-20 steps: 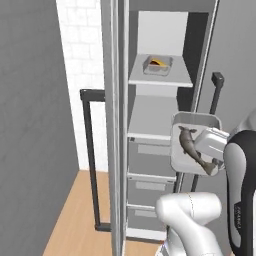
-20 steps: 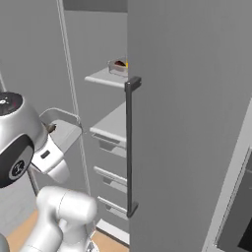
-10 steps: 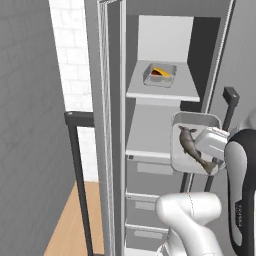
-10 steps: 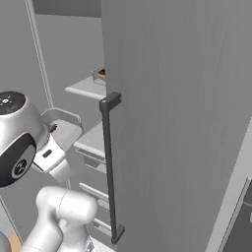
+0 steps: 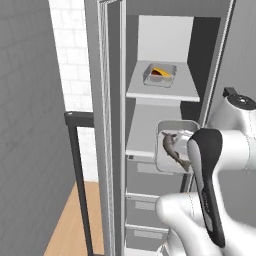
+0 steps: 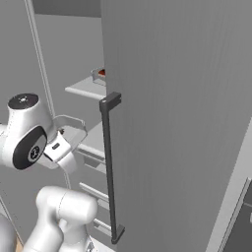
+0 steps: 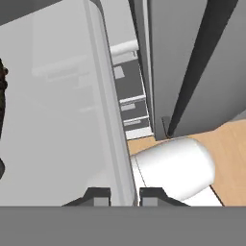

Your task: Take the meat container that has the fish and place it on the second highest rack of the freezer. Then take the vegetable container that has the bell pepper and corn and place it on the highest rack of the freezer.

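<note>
Fingers (image 7: 121,196) pinched tight on rim of meat container (image 5: 172,145), fish (image 5: 172,148) inside. Container in front of open freezer (image 5: 165,107), level with second shelf. Vegetable container (image 5: 160,75) sits on highest rack (image 5: 165,92).

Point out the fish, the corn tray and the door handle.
fish (image 5: 172,148), left base view, mid-body.
corn tray (image 5: 160,75), left base view, front wall on the top shelf.
door handle (image 6: 109,167), right base view, middle of the dark bar.
</note>
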